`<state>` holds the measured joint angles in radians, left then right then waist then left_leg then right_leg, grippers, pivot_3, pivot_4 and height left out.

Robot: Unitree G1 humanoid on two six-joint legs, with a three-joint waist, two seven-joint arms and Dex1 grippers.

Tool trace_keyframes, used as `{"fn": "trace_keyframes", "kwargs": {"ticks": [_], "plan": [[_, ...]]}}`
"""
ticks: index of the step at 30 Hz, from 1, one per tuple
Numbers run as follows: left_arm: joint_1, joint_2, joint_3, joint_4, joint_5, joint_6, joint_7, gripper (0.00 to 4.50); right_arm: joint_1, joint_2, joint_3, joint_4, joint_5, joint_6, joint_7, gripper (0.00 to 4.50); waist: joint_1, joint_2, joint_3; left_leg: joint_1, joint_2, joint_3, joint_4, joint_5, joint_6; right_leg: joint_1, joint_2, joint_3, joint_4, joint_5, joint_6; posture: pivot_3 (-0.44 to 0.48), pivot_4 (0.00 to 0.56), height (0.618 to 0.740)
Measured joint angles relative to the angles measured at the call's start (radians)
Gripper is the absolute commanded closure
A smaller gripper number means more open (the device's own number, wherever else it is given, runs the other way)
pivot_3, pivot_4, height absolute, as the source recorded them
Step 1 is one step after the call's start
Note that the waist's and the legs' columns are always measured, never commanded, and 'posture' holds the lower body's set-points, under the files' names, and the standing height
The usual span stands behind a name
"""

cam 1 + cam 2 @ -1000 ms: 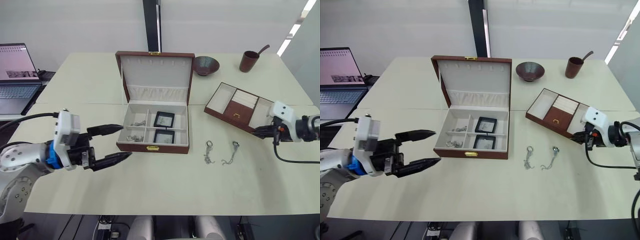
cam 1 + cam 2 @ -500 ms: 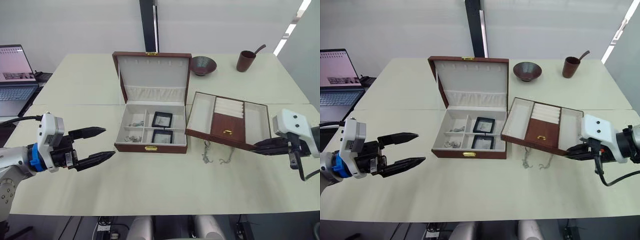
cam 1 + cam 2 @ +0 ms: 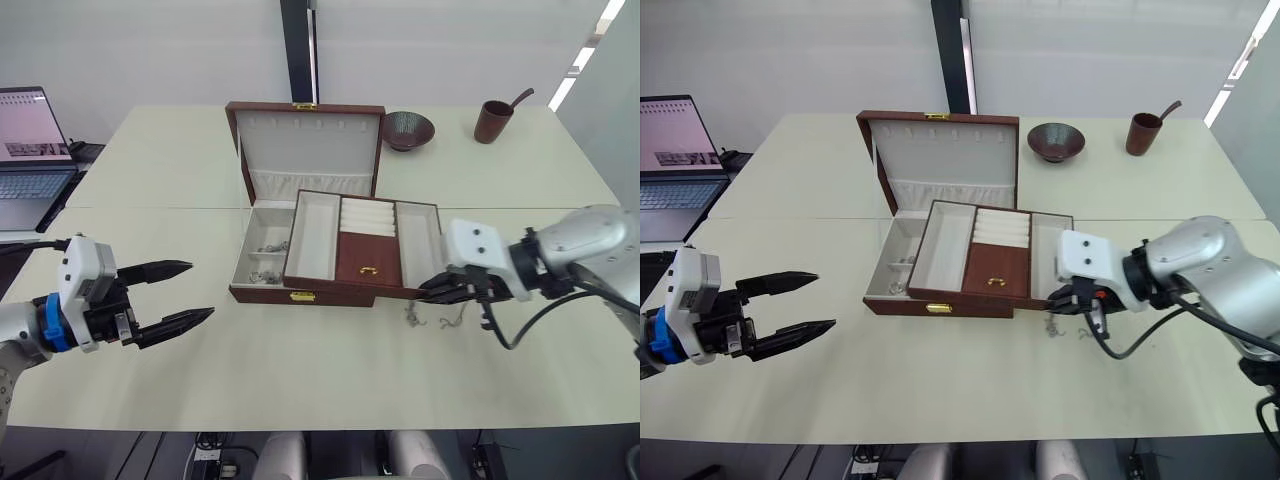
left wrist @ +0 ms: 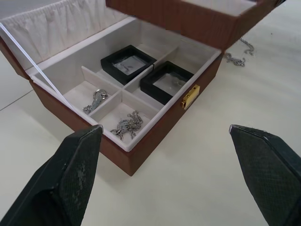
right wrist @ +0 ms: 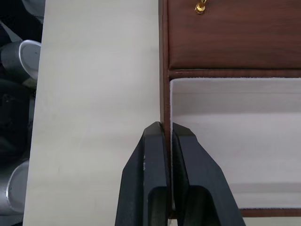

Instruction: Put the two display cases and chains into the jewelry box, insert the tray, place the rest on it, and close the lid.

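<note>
I have the right gripper [image 5: 165, 134], fingers pinched on the tray's [image 3: 365, 243] wall at centre frame, carrying it over the jewelry box [image 3: 262, 252] for insertion, while the left gripper [image 3: 180, 296] waits with fingers wide at lower left.

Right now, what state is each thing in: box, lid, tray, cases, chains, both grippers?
jewelry box: open, tray not seated.
lid: raised upright.
tray: held above the box, offset right.
display cases: in the box.
chains: some in the box, two on the table.
right gripper: shut on the tray's wall.
left gripper: open, empty.
</note>
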<state>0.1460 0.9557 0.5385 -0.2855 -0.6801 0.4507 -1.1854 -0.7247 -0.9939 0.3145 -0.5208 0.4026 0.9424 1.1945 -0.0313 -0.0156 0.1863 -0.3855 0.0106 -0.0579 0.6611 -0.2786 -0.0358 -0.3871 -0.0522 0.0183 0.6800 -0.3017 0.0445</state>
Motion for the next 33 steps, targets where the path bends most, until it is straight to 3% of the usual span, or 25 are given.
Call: {"fn": "trace_keyframes", "kwargs": {"ticks": [5, 12, 33], "plan": [[0.015, -0.001, 0.012, -0.003, 0.006, -0.002, 0.017, 0.00, -0.129, 0.132, 0.145, 0.118, -0.088, 0.005, -0.044, 4.47, -0.001, 0.000, 0.000, 0.000, 0.000, 0.000, 0.000, 0.000, 0.000, -0.001, 0.000, 0.000, 0.000, 0.000, 0.000, 0.000, 0.150, 0.733], [0.029, -0.016, 0.016, -0.005, 0.019, -0.005, 0.020, 0.00, -0.200, 0.250, 0.262, 0.234, -0.170, -0.023, -0.055, 4.47, 0.000, 0.000, 0.000, -0.001, -0.001, -0.001, 0.000, 0.000, 0.000, -0.001, -0.001, -0.001, 0.000, 0.000, 0.000, 0.000, 0.150, 0.733], [0.029, -0.016, 0.040, 0.065, 0.048, -0.048, -0.004, 0.00, -0.269, 0.394, 0.325, 0.388, -0.315, -0.110, -0.022, 4.47, -0.005, -0.001, -0.001, 0.001, 0.001, -0.001, 0.000, 0.000, 0.000, -0.001, 0.000, -0.001, 0.001, 0.001, -0.001, 0.000, 0.150, 0.733]]}}
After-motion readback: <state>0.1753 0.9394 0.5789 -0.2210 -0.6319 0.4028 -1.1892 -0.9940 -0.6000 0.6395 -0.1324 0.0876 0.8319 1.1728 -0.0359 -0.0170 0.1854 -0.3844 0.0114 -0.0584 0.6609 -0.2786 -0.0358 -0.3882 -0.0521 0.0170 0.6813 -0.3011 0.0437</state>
